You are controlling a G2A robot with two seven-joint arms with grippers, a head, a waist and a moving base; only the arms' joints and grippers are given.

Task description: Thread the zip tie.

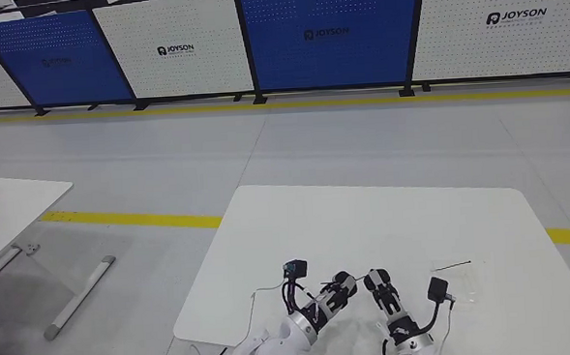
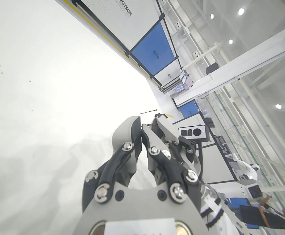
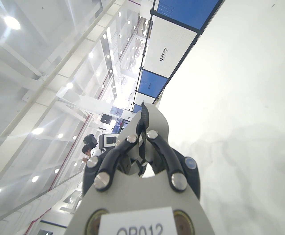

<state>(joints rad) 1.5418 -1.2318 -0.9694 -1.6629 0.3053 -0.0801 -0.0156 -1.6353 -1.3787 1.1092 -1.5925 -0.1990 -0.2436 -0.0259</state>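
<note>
Ridged pads (image 3: 145, 114) of right hand (image 3: 143, 108) meet; zip tie (image 1: 454, 265) thin, straight.

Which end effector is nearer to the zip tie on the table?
Right. The right end effector lies between the zip tie and the left end effector, which is farther off.

The white rectangular counter (image 1: 384, 221) has a smooth, matt top with a faint sheen. The thin black zip tie (image 1: 452, 265) looks like matt plastic. The left gripper (image 2: 141, 131) has smooth, matt, pale grey shells, glossy black links and bright polished metal bolt heads. Its jaws carry black ribbed, rubbery-looking pads. The right gripper (image 3: 142, 111) is finished alike.
</note>
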